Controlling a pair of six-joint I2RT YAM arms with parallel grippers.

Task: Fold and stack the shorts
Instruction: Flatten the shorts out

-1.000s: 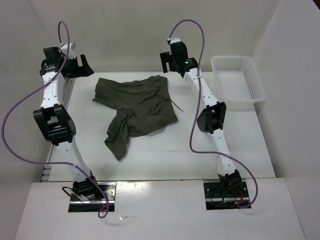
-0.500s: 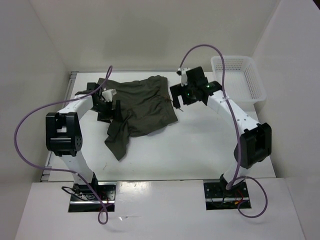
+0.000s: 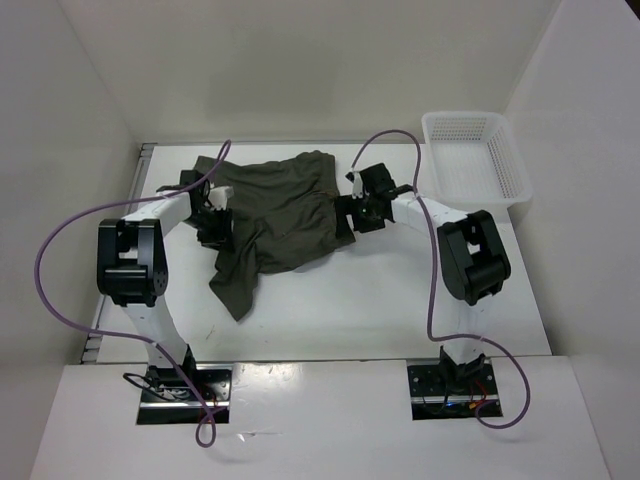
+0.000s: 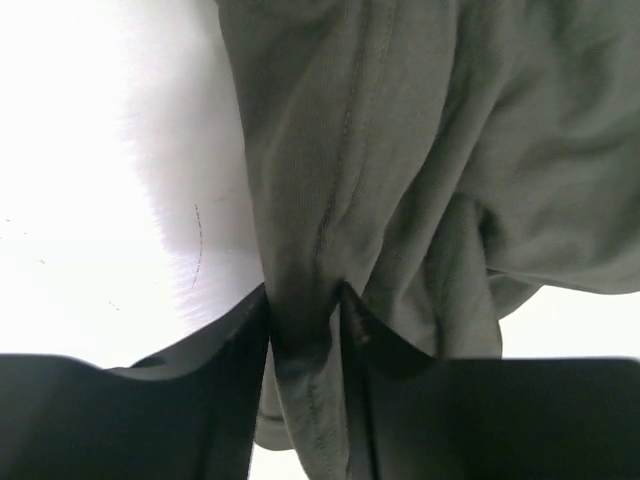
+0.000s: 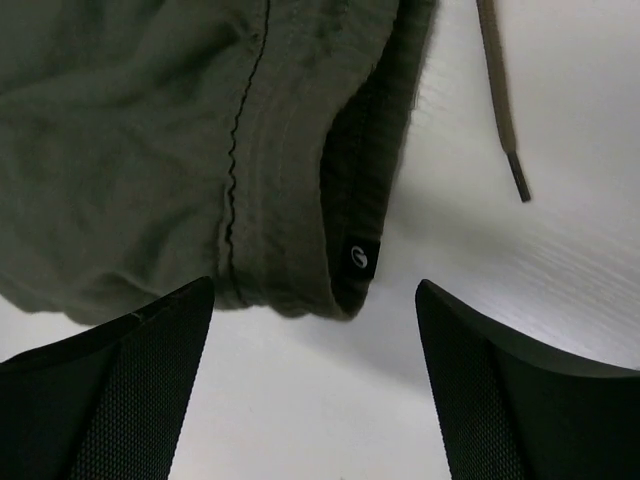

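The dark olive shorts [image 3: 285,215] lie crumpled at the back middle of the white table [image 3: 400,300], one leg trailing toward the front left. My left gripper [image 3: 215,225] sits at their left edge. In the left wrist view its jaws [image 4: 303,295] are pinched on a seamed fold of the shorts [image 4: 420,150]. My right gripper [image 3: 350,215] is at the shorts' right edge, low over the table. In the right wrist view it [image 5: 312,290] stands open, with the waistband corner of the shorts [image 5: 150,130] just ahead of its tips. The drawstring [image 5: 500,110] lies loose on the table.
A white mesh basket [image 3: 475,160] stands at the back right corner, right of the right arm. White walls close in the table at the back and both sides.
Both arms came down from the back wall to the shorts' two sides. The left gripper closed on a fold of fabric. The right gripper moved closer to the waistband.
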